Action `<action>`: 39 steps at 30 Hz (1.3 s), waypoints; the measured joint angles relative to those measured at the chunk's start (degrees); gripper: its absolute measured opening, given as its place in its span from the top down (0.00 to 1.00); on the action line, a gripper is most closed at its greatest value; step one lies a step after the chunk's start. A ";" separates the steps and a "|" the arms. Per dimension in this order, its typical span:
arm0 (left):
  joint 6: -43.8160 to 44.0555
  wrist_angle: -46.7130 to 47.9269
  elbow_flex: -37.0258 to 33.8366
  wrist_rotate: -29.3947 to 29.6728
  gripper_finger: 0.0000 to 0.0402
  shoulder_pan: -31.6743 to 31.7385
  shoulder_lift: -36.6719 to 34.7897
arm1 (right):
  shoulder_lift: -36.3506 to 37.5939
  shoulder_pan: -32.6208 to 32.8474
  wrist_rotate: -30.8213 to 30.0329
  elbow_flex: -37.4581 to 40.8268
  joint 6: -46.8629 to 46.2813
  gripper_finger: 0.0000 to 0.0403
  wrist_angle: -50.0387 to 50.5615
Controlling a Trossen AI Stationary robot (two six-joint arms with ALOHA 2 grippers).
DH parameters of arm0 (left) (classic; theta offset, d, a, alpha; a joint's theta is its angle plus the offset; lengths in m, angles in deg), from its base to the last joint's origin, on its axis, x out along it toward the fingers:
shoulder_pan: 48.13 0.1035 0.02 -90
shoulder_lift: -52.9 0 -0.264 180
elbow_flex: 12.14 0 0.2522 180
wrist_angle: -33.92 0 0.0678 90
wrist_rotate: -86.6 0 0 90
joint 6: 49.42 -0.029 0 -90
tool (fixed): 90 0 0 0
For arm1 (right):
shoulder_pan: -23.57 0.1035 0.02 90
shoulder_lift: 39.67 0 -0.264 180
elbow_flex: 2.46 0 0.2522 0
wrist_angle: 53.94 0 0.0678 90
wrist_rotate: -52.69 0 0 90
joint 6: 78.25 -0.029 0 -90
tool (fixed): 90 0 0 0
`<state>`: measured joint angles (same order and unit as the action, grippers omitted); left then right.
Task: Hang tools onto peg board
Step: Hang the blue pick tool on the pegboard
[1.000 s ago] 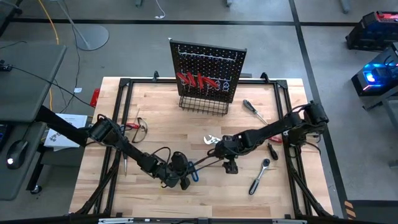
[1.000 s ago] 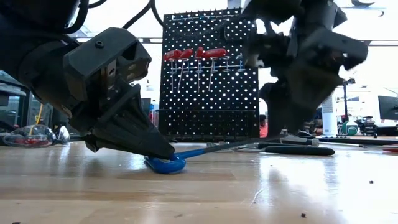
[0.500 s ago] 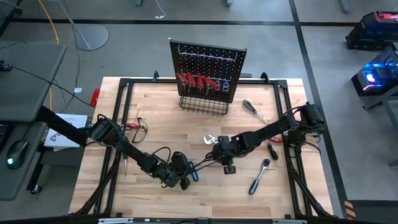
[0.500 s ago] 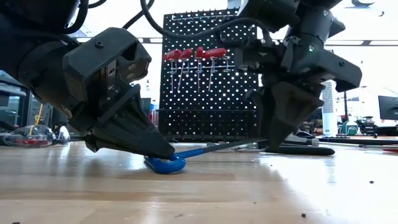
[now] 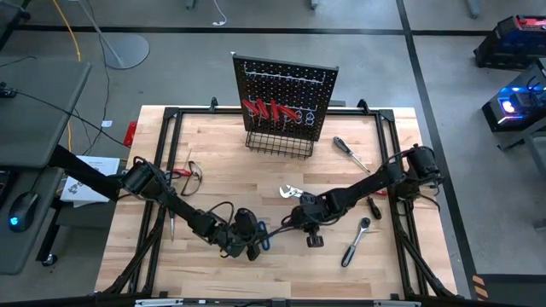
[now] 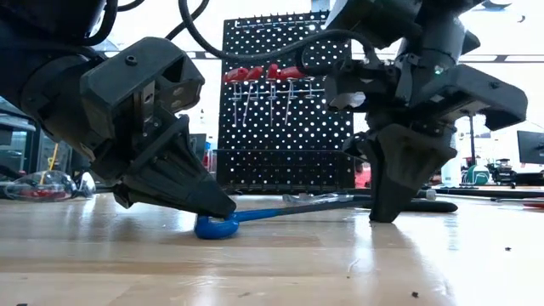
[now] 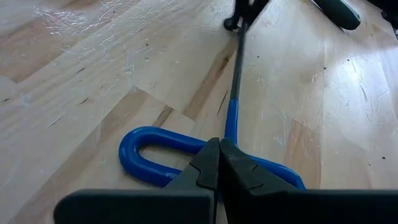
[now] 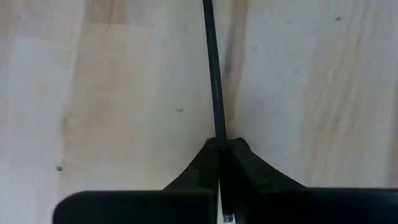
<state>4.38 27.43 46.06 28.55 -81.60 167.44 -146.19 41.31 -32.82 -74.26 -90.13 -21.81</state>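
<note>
the right gripper (image 5: 294,219) has slid in and its fingers have snapped shut on the shaft of the blue-handled t-key (image 7: 186,155), lying mid-table on the wooden table (image 5: 213,162). the left gripper (image 5: 253,249) pinches its blue handle. next: the left lets go and the right alone carries it to the peg board (image 5: 286,85), i reckon.

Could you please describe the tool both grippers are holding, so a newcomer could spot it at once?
In front of the peg board, between both grippers, lies the T-key. It alone has a looped blue handle and a long thin dark shaft.
</note>
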 joint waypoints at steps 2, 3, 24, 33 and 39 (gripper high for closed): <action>-0.07 -0.04 0.00 0.15 1.00 0.00 0.00 | -0.19 0.56 -0.71 -1.23 -1.39 0.99 2.27; -0.07 -0.08 0.00 0.16 1.00 0.00 0.00 | -0.29 0.75 -0.85 -2.00 -1.41 0.99 3.52; -25.89 31.34 -0.68 6.07 1.00 6.96 -37.61 | 1.28 -0.21 -2.64 -20.14 -2.18 1.00 23.09; -12.21 38.30 -0.63 19.03 1.00 7.32 -61.88 | 14.89 -2.37 -21.50 -20.68 -12.25 1.00 27.77; -16.04 23.11 -0.51 25.43 0.88 8.54 -70.40 | 22.03 -2.34 -38.25 -20.74 -17.54 1.00 22.56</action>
<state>-11.66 50.53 45.55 53.98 -73.06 97.04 -124.16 38.98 -71.07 -95.01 -107.67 0.76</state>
